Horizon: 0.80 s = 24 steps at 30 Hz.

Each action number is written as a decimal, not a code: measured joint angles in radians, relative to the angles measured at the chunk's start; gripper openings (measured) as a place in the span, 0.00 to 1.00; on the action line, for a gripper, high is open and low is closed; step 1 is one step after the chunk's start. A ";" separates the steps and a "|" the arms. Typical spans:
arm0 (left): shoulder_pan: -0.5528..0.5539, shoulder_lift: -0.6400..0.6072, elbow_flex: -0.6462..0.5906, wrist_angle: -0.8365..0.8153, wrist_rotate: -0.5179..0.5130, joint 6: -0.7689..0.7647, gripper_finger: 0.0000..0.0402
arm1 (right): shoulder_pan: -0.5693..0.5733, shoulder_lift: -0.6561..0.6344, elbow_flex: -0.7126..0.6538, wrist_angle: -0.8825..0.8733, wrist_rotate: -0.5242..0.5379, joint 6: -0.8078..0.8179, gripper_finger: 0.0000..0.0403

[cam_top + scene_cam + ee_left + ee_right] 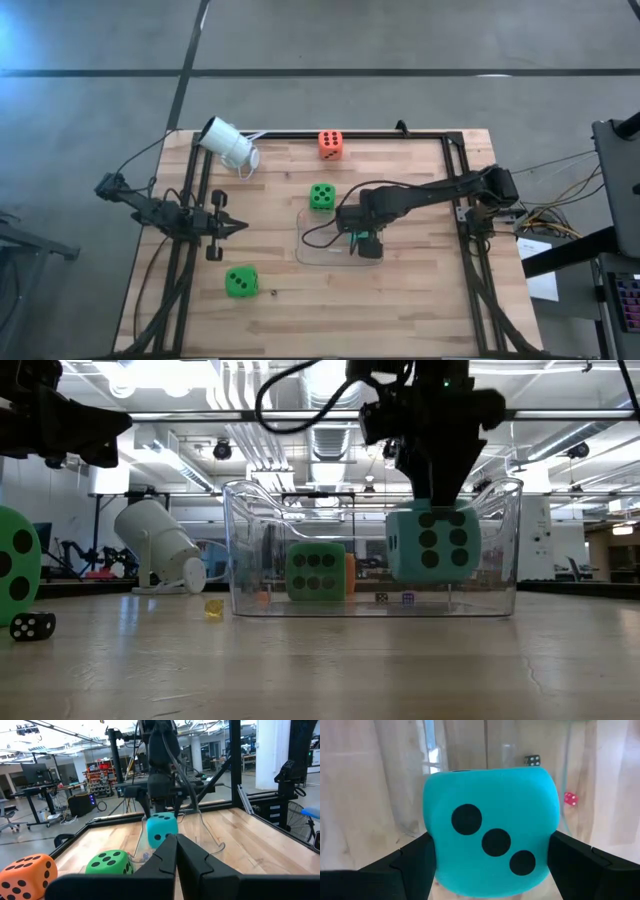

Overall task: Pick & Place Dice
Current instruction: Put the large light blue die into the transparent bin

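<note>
My right gripper (362,240) is shut on the teal die (430,543) and hangs over the clear plastic container (250,550). The die sits between the container's walls. One green die (321,196) rests on the table just beyond the container. The orange die (331,145) sits near the far edge. The second green die (241,282) lies toward the near left. My left gripper (235,227) is shut and waits left of the container, touching nothing. In the left wrist view I see the teal die (161,829), a green die (109,862) and the orange die (25,875). My right gripper holds the teal die (492,850) pinched between its two fingers (415,857), one on each opposite side face (432,855). The fingers come from above, pointing down. The die is upright and lifted clear of the container's floor (370,610).
A white cylindrical camera (228,143) lies tipped at the far left corner. Tiny dice lie about: a black one (32,625) and a yellow one (213,608) on the table, a black one (532,760) and a pink one (570,798) by the container. A black frame (455,150) borders the table.
</note>
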 joint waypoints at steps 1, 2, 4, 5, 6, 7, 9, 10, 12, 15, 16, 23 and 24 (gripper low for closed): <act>0.000 0.000 0.000 0.000 0.000 0.000 0.03 | 0.000 0.005 -0.001 -0.002 0.002 0.000 0.77; 0.000 0.000 0.000 0.000 0.000 0.000 0.03 | 0.000 0.009 -0.001 -0.002 0.003 -0.002 0.77; 0.000 0.000 0.000 0.000 0.000 0.000 0.03 | 0.000 0.011 -0.001 -0.004 0.004 0.002 0.77; 0.000 0.000 0.000 0.000 0.000 0.000 0.03 | 0.000 0.011 -0.001 -0.005 0.004 0.003 0.77; 0.000 0.000 0.000 0.000 0.000 0.000 0.03 | 0.000 0.011 -0.001 -0.003 0.004 0.002 0.77; 0.000 0.000 0.000 0.000 0.000 0.000 0.03 | 0.000 0.013 -0.001 0.000 0.004 0.003 0.77; 0.000 0.000 0.000 0.000 0.000 0.000 0.03 | 0.000 0.013 -0.001 0.001 0.004 0.005 0.77; 0.000 0.000 0.000 0.000 0.000 0.000 0.03 | 0.000 0.013 -0.001 0.001 0.004 0.005 0.77; 0.000 0.000 0.000 0.000 0.000 0.000 0.03 | 0.000 0.012 -0.001 0.001 0.004 0.009 0.77; 0.000 0.000 0.000 0.000 0.000 0.000 0.03 | 0.000 0.012 -0.001 0.000 0.004 0.007 0.77; 0.000 0.000 0.000 0.000 0.000 0.000 0.03 | 0.000 0.012 -0.001 -0.002 0.004 0.002 0.78; 0.000 0.000 0.000 0.000 0.000 0.000 0.03 | 0.000 0.013 -0.001 -0.002 0.004 0.000 0.86; 0.000 0.000 0.000 0.000 0.000 0.000 0.03 | 0.000 0.013 -0.001 -0.002 0.003 -0.010 0.87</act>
